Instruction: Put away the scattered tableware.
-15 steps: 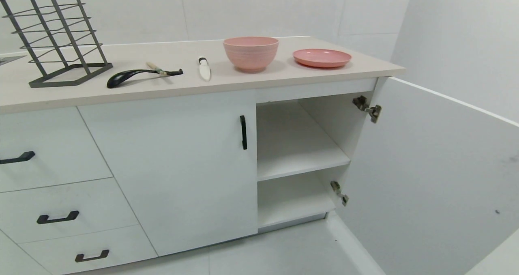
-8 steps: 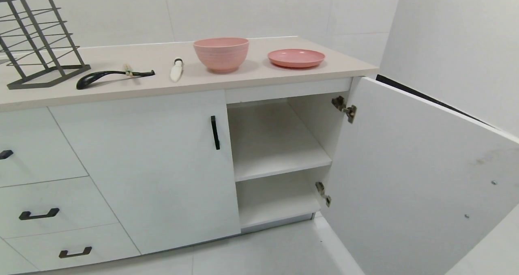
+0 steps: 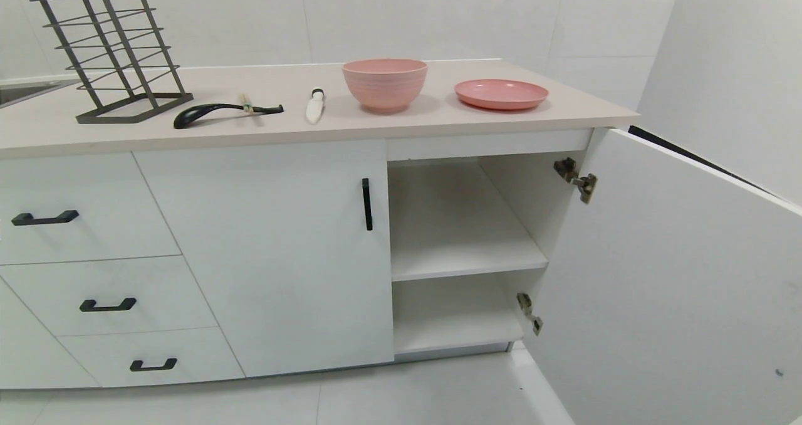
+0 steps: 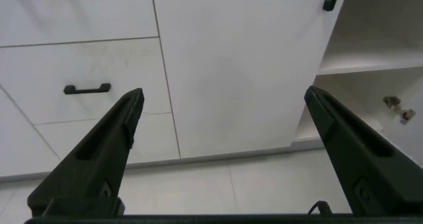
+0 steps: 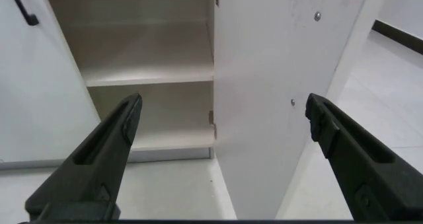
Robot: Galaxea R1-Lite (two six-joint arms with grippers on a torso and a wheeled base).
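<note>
Well, our view has swung since a moment ago, bringing the rack (image 3: pixel 113 49) fully back in; that is our camera turning, not the things; on the bench (image 3: pixel 125 135) the bowl (image 3: pixel 385 84), the plate (image 3: pixel 501 93) near the right end, the black spoon (image 3: pixel 213 111) and the white knife (image 3: pixel 315 104) lie as before; the cupboard door (image 3: pixel 677 274) stands open; our left gripper (image 4: pixel 223 95) and right gripper (image 5: pixel 223 100) hang spread wide and empty low before the cupboard, so we judge nothing is put away yet.
</note>
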